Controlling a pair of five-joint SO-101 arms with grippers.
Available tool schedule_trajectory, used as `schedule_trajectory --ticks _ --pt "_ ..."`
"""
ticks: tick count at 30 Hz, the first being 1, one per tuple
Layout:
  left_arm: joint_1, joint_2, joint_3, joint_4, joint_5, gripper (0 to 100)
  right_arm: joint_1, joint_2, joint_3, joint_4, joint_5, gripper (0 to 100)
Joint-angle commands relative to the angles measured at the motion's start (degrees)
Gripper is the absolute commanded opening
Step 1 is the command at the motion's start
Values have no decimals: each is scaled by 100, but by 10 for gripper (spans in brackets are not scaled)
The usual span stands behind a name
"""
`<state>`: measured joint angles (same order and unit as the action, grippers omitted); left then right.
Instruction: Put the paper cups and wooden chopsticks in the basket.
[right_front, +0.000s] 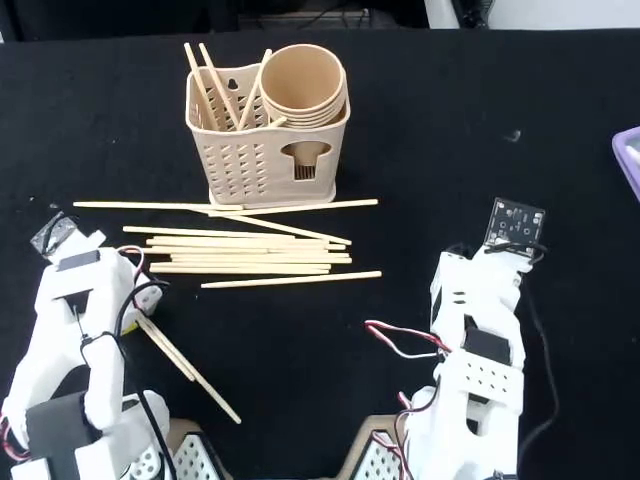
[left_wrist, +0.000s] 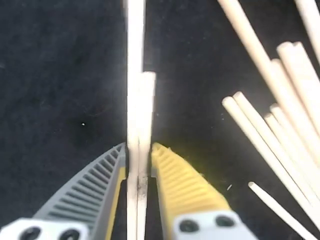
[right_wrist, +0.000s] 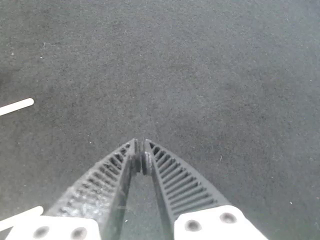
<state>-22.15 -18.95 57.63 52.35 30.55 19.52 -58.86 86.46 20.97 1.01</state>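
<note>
Stacked paper cups and a few upright chopsticks are noted inside the basket. A loose pile of chopsticks is spread flat on the black table just in front of the basket. A pair of chopsticks is clamped between the fingers of the left gripper, beyond that pile from the basket, while the right gripper is held well apart from the basket, fingers pressed together on nothing.

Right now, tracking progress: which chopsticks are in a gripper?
The pair clamped in the left gripper, angled diagonally; the other chopsticks lie loose before the basket or stand in it.
</note>
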Motion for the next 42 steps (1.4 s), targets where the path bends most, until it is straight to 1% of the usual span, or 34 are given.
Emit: schedule_trajectory --ticks 1,6,10,12,17,20,27,32,36,42 --pt "-13 97 119 -9 -202 57 -53 -180 -22 -141 53 25" --pt "-4 35 48 -9 -211 32 -53 -180 -22 -141 53 25" --pt "-22 35 -462 220 -220 30 -53 -180 -13 -141 53 25" --pt "-13 26 -901 615 -220 30 -53 -180 -13 -141 53 25" --pt "-66 26 -2352 1952 -220 30 -62 -180 -13 -141 53 25" --pt "-66 26 -3178 2312 -185 30 -62 -180 -13 -141 53 25" --pt "-66 26 -4884 2330 -211 30 -62 -180 -13 -141 53 25" --pt "119 35 -6193 2277 -211 30 -62 -180 -13 -141 53 25" --pt "48 35 -6932 1802 -176 29 -62 -180 -13 -141 53 25" --pt "110 35 -7565 457 -202 29 -62 -180 -13 -141 53 25"
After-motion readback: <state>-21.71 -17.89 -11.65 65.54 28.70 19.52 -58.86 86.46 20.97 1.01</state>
